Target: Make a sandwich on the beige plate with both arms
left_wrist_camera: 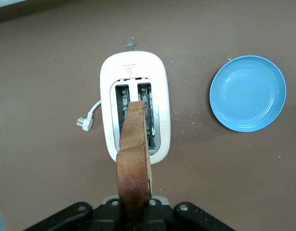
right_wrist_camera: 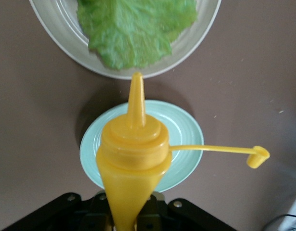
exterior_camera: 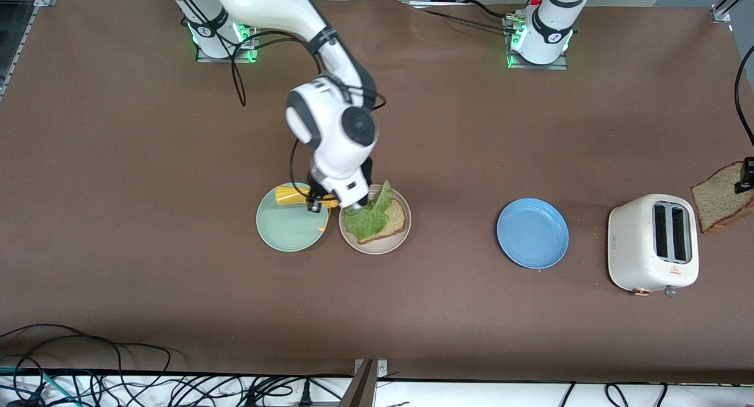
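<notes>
Sauce step: my right gripper [right_wrist_camera: 124,211] clamps mustard bottle [right_wrist_camera: 132,159] over mint plate [exterior_camera: 288,221]; next, tip nozzle onto lettuce [exterior_camera: 368,215]. Left gripper [left_wrist_camera: 136,211] grips bread slice [left_wrist_camera: 134,159] above toaster [left_wrist_camera: 136,103], moving.

- The table [exterior_camera: 118,159] has a matt brown, slightly wrinkled covering.
- The toaster [exterior_camera: 652,243] looks like smooth, glossy cream plastic.
- The blue plate [exterior_camera: 532,233] is smooth, faintly shiny.
- The yellow bottle [right_wrist_camera: 131,163] is smooth plastic.
- The bread slice [left_wrist_camera: 134,159] is coarse, porous.
- The lettuce [right_wrist_camera: 136,29] is crinkled.
</notes>
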`<state>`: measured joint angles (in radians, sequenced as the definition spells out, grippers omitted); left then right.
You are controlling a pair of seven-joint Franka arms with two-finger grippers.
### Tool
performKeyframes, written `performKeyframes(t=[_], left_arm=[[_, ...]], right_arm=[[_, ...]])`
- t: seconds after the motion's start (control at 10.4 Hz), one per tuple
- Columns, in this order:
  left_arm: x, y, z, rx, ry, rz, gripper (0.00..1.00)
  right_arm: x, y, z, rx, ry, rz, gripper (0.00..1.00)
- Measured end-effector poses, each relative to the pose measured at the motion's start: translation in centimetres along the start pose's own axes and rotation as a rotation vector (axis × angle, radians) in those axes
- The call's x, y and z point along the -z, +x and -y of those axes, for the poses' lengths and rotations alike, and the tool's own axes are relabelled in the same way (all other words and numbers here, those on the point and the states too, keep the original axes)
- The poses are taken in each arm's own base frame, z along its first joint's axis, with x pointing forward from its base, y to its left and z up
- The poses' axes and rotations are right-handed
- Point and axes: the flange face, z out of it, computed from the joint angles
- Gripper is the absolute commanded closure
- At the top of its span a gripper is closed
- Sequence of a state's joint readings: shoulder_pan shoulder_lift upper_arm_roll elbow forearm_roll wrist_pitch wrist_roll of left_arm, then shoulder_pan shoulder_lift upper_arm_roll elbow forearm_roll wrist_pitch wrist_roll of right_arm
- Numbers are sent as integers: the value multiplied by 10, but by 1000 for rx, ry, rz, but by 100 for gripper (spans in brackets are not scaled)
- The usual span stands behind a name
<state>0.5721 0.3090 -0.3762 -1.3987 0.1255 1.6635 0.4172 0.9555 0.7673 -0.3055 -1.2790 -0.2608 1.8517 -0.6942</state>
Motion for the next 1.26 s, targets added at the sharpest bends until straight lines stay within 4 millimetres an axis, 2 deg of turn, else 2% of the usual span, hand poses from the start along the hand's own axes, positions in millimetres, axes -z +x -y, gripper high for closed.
performKeyframes(t=[0.1, 0.19, 0.39, 0.68, 0.77, 0.97, 1.06, 1.26], left_arm=[[3, 4, -12, 33, -33, -11, 100], [3, 7, -23, 80, -92, -21, 100], [4, 12, -38, 163, -184, -32, 100], [5, 21, -63, 248, -264, -31, 100], [2, 25, -76, 276, -312, -24, 100], [-11, 41, -114, 301, -344, 20, 100], [-18, 49, -134, 305, -365, 41, 100], [-32, 62, -166, 319, -463, 77, 100]], right_arm=[[-1, 18, 14, 27, -50, 25, 100], [-6, 27, 21, 42, -73, 45, 100], [-16, 24, 16, 40, -82, 68, 100], [-16, 14, 5, 24, -93, 82, 100], [-18, 7, -1, 7, -77, 77, 100], [-23, -14, -17, -20, 16, 26, 100], [-26, -30, -30, -29, 76, -21, 100], [-39, -78, -64, -42, 215, -143, 100]])
